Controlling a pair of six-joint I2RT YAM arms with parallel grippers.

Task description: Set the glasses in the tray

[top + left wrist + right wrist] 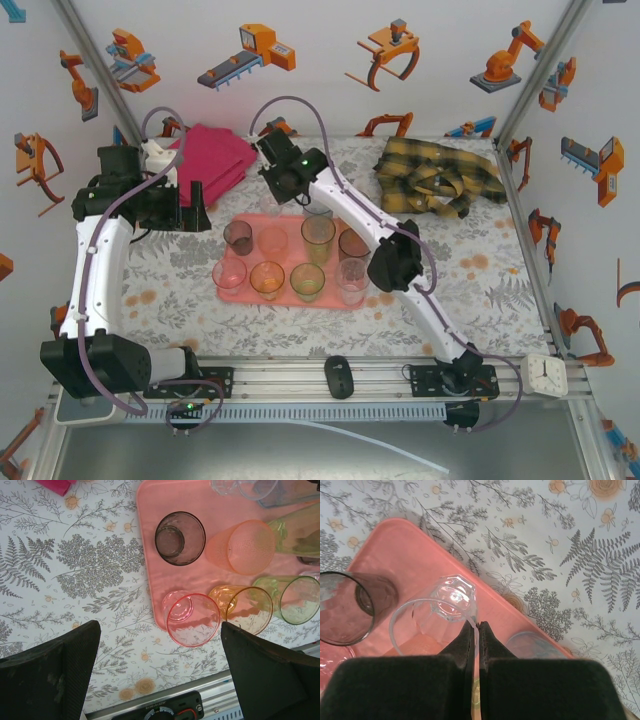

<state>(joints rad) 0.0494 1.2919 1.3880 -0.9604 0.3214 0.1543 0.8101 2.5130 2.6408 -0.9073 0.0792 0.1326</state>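
The right end effector (pixel 475 628) is clamped on a clear glass (pixel 451 594), with the thin wall at the rim pinched between its two fingers, which stand almost together. The glass sits just ahead of the fingertips, over a corner of the tray (pixel 395 547). I cannot tell whether its base touches the tray. Left of this end effector a smoky dark glass (pixel 345 610) stands on the tray, and close on the right is the rim of a second clear glass (pixel 535 641).

The left end effector (pixel 159 635) has its fingers wide apart and holds nothing. It hangs above the tabletop (pixel 60 565) at the tray's edge. A pink glass (pixel 192 622) stands upright just ahead of the gap between its fingertips, in a tray corner. An amber glass (pixel 245 609) is just beside it on the right, and a green glass (pixel 295 599) stands beyond that — all on the tray. Well behind this end effector lies a folded magenta cloth (pixel 215 155).
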